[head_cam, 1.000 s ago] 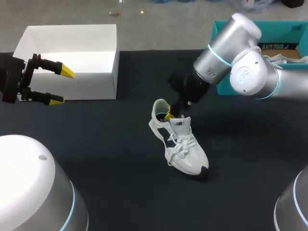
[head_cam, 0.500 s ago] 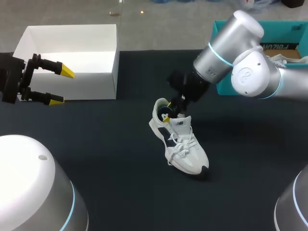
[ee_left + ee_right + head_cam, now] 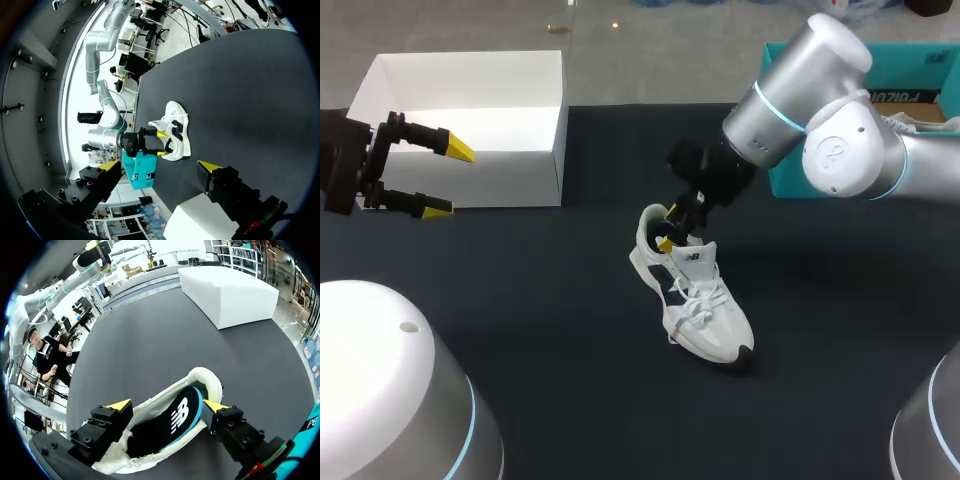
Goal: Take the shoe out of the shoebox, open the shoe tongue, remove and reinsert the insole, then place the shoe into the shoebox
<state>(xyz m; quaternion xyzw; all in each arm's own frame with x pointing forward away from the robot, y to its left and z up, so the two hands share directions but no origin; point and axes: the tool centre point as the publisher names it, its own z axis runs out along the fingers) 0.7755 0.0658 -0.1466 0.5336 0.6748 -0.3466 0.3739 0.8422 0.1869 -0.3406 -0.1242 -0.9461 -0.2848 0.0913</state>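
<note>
One white shoe [image 3: 698,305] at middle of counter [image 3: 520,300], out of white shoebox [image 3: 500,180] at far left. Right fingers [image 3: 118,405] apart, straddling heel opening over insole [image 3: 172,422], probably lining up to pull it. Left fingers [image 3: 458,150] apart, waiting beside shoebox.

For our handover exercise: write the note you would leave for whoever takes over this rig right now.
Left tool open, empty, near the box.
Right tool open, astride the shoe at its heel opening.
The shoe stands on the table, out of the box, insole inside.
Done: shoe taken out.
Left: reboxing; whether the insole has already been out cannot be told.
</note>
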